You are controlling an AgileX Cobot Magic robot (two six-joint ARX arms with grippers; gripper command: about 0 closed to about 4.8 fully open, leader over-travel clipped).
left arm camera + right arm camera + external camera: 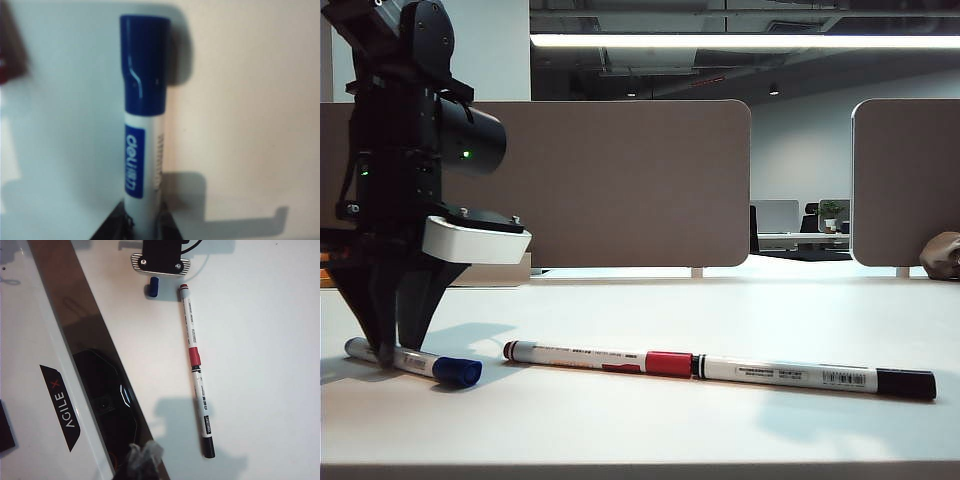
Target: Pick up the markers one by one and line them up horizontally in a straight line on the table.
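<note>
Blue marker [142,125] clamped in left gripper [386,352], on table [720,420]

White-barrelled markers [620,358] capped blue [457,372], red [668,364], black [905,384]; barcode on black-capped one; plain white tabletop [720,310]; black left gripper [386,352]; grey-brown dividers [620,180].

Glossy plastic blue-capped marker [142,125] on a smooth, matt white table [720,420] — fabric-looking divider panels [620,180].
</note>
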